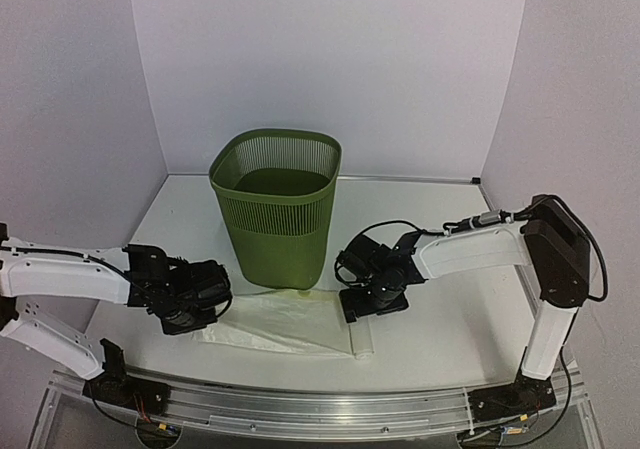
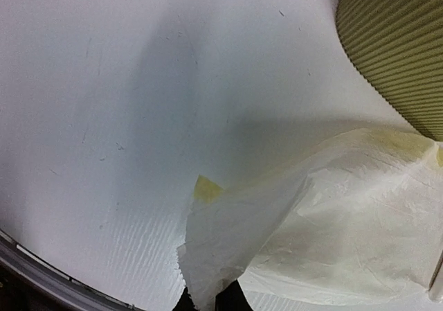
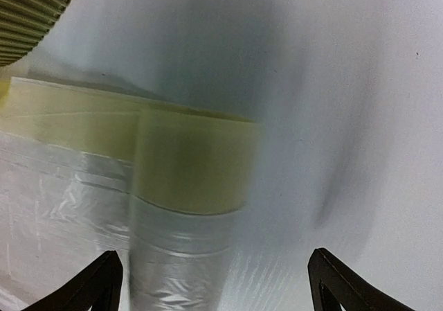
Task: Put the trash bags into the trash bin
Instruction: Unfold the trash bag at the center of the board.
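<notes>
An olive-green slatted trash bin (image 1: 275, 214) stands upright towards the back of a white table (image 1: 450, 319), its mouth open to the overhead camera and only dark green showing inside. Directly in front of the bin, on the near side, a thin, pale yellowish-white trash bag (image 1: 285, 327) lies mostly flat on the table. Its far edge sits just beside the bin's base, and whether the two touch cannot be told. At the sheet's right end the film is wound into a short roll (image 1: 362, 341) that rests on the table. The left gripper (image 2: 208, 303) reaches in low from the left, and its jaws are clenched on the bag's left corner. In the left wrist view the crinkled film rises from the table and is pinched between the two dark fingertips (image 2: 232, 298) at the bottom edge of the frame, with the bin's ribbed wall in the upper right. The right gripper (image 3: 214, 287) hangs just over the roll with its jaws spread wide, grasping nothing. Its two black fingertips (image 3: 97, 283) stand on either side of the roll in the right wrist view, which is blurred. Both arms are white with black wrists, and their bases are bolted to a metal rail (image 1: 320, 409) at the near edge
</notes>
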`<state>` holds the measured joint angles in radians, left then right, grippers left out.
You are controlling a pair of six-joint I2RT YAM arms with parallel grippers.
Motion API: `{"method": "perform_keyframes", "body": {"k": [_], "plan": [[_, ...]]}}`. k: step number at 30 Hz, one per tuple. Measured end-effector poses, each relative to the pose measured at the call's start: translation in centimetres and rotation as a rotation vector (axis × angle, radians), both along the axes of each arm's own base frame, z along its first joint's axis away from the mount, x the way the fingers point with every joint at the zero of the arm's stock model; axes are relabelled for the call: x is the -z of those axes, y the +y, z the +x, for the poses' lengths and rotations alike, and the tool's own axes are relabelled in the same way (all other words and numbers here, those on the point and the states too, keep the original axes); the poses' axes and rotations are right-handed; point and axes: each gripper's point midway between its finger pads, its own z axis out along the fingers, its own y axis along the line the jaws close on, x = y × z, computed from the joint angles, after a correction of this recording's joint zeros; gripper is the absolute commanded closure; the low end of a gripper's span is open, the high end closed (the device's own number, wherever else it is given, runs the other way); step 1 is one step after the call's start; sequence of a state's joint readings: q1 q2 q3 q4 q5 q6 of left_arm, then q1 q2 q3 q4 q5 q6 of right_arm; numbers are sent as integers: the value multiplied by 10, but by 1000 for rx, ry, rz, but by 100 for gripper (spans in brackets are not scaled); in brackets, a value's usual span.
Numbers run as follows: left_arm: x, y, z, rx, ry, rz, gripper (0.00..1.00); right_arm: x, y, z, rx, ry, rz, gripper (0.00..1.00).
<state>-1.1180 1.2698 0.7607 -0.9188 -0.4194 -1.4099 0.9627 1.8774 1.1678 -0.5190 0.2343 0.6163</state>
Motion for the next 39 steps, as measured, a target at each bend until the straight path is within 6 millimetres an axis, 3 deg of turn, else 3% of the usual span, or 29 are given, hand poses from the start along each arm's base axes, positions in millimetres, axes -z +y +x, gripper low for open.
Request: {"method": "perform_keyframes", "body": {"k": [7, 11, 16, 21, 25, 29, 34, 36, 39], "plan": [[-24, 12, 9, -56, -58, -68, 100, 7, -8, -3, 26, -10, -10, 7], [-30, 17, 10, -71, -70, -87, 100, -1, -19, -4, 65, -30, 18, 6], [-34, 24, 11, -76, -83, -70, 100, -17, -63, -1, 173, -51, 19, 6], [-34, 30, 12, -67, -88, -39, 100, -11, -125, -7, 315, -14, -67, 6], [-33, 30, 12, -52, -84, -27, 100, -18, -149, -9, 391, -2, -80, 7], [-33, 27, 13, -32, -89, -27, 100, -42, -138, -1, 371, -24, -12, 7], [-34, 25, 14, -17, -92, -28, 100, -73, -92, 13, 253, -54, 110, 7], [-34, 25, 14, -17, -93, -30, 100, -75, -68, 14, 182, -50, 125, 9], [-34, 24, 15, -17, -95, -35, 100, -54, -40, 13, 111, -9, 100, 10]]}}
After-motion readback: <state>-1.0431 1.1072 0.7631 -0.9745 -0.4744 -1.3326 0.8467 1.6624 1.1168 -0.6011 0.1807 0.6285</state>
